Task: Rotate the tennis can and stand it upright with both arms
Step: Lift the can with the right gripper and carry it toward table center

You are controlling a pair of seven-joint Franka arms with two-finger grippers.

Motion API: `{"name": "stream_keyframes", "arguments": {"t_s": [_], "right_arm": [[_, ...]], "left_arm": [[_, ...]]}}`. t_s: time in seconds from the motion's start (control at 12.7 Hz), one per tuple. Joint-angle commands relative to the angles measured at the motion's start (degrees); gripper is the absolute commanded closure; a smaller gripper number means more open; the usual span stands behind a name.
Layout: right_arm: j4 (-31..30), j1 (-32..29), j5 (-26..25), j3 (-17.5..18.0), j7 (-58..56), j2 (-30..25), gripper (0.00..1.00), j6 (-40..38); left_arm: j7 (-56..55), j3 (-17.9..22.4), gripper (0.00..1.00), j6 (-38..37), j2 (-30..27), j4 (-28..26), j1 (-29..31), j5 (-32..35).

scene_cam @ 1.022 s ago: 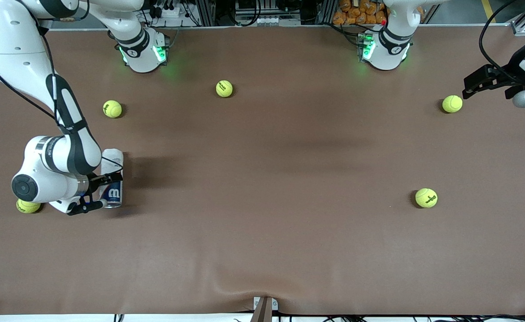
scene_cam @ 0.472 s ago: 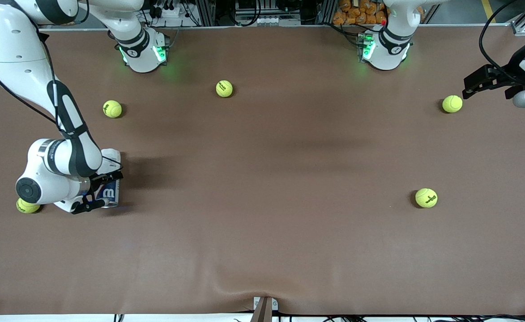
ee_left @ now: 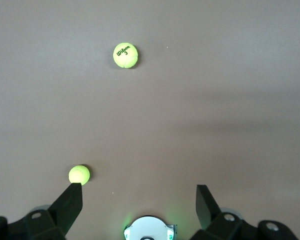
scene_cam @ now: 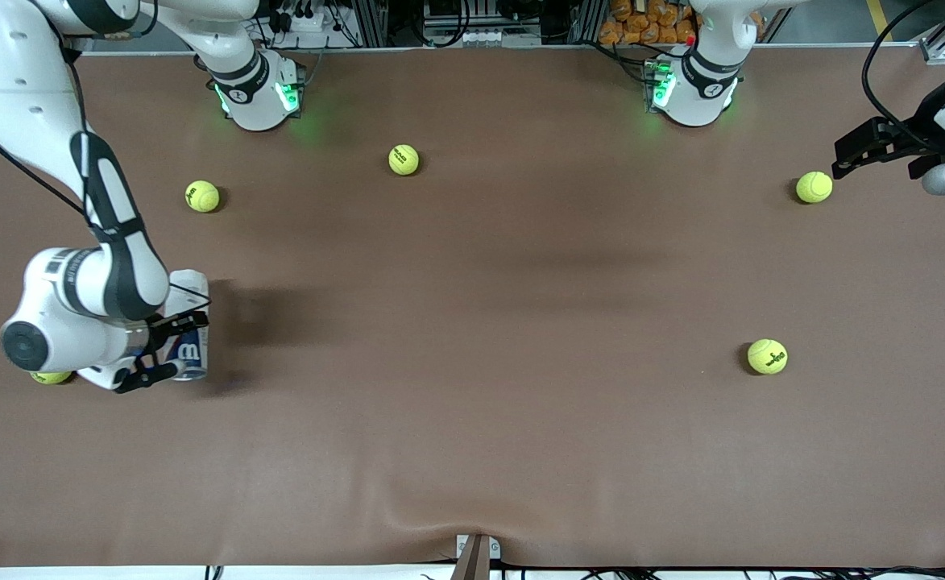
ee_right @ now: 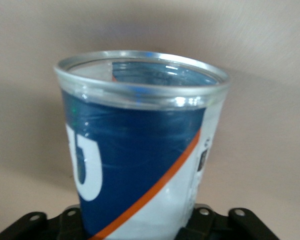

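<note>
The tennis can (scene_cam: 190,288), a clear tube with a white and dark-blue label and a white "W", is at the right arm's end of the table. My right gripper (scene_cam: 164,348) is shut on it around the labelled part. In the right wrist view the can (ee_right: 140,150) fills the frame, its metal rim (ee_right: 140,92) pointing away from the gripper (ee_right: 140,231). I cannot tell whether it touches the table. My left gripper (scene_cam: 875,149) is open and empty, waiting over the left arm's end of the table; its fingers (ee_left: 70,200) stand wide apart.
Tennis balls lie on the brown table: one (scene_cam: 202,196) and another (scene_cam: 404,159) near the right arm's base, one (scene_cam: 814,187) beside the left gripper, one (scene_cam: 767,356) nearer the front camera, one (scene_cam: 51,376) half hidden under the right arm.
The right arm has closed its gripper on the can. The left arm has not moved.
</note>
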Motion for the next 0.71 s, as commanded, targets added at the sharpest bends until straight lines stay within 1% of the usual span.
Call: {"name": "stream_keyframes", "arguments": {"t_s": [0.0,0.08,0.16,0.24,0.31,0.39,0.47,0.55,0.63], "right_arm": [[1.8,-0.3,-0.1,2.7,-4.7,-4.5,0.51,-1.4],[3.1,-0.3,0.0,4.5,-5.7,-5.3,0.50,-1.4],[3.6,-0.5,0.0,6.5,-7.4,-7.4,0.48,-1.5],[3.5,-0.4,-0.1,7.7,-9.8,-10.9,0.48,-1.9],[3.7,-0.3,0.2,9.4,-13.2,-12.9,0.48,-2.1],[5.3,-0.2,0.7,12.4,-16.4,-13.7,0.48,-1.7],[8.0,-0.1,0.7,15.9,-18.4,-13.4,0.48,-1.7],[8.8,0.7,0.6,19.8,-19.1,-13.3,0.48,-1.1],[8.9,3.3,-0.3,22.4,-18.7,-13.0,0.48,1.1]], "left_arm": [[1.2,-0.3,0.00,-0.2,0.6,0.6,0.6,-0.3],[1.2,-0.3,0.00,-0.2,0.7,0.6,0.5,-0.3],[1.2,-0.3,0.00,-0.2,0.7,0.6,0.5,-0.3],[1.2,-0.3,0.00,-0.1,0.7,0.6,0.5,-0.3],[1.1,-0.3,0.00,-0.1,0.7,0.6,0.5,-0.3],[1.2,-0.3,0.00,-0.1,0.7,0.5,0.5,-0.3],[1.1,-0.3,0.00,-0.1,0.8,0.5,0.5,-0.3],[1.1,-0.4,0.00,-0.1,0.9,0.5,0.5,-0.3],[1.1,-0.4,0.00,-0.1,1.0,0.5,0.5,-0.3]]}}
